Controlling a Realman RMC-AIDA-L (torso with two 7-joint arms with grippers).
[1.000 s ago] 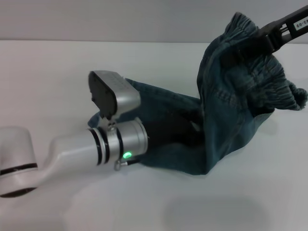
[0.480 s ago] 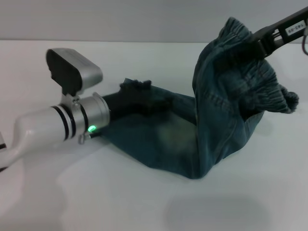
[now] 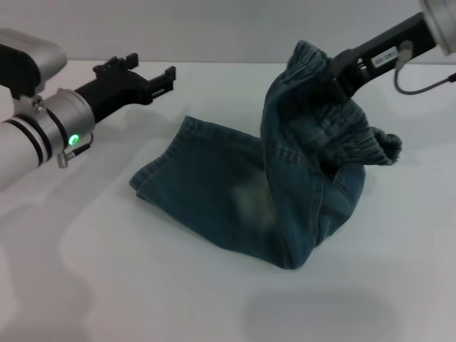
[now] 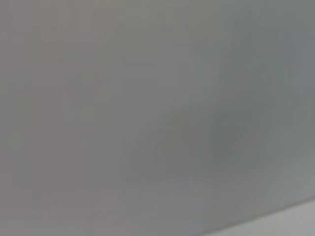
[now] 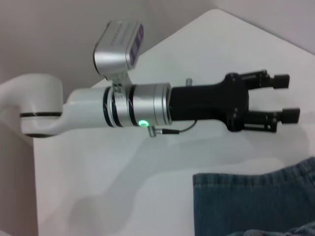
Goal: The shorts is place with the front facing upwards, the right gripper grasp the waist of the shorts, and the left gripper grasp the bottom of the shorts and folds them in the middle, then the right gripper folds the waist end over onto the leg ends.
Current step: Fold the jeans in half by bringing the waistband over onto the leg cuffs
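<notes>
The blue-green denim shorts lie folded lengthwise on the white table. Their hemmed leg ends rest flat at the left. The ruffled elastic waist is held up above the table at the right, with my right gripper shut on it. My left gripper hovers open and empty behind and to the left of the leg ends, apart from the cloth. The right wrist view shows the left gripper with its jaws apart above a denim edge. The left wrist view shows only a blank grey surface.
The white table runs back to a grey wall. A black cable trails from the right wrist.
My left gripper has let go of the shorts' leg part and drawn back to the left and far side. The right gripper has carried the raised waist leftwards.
</notes>
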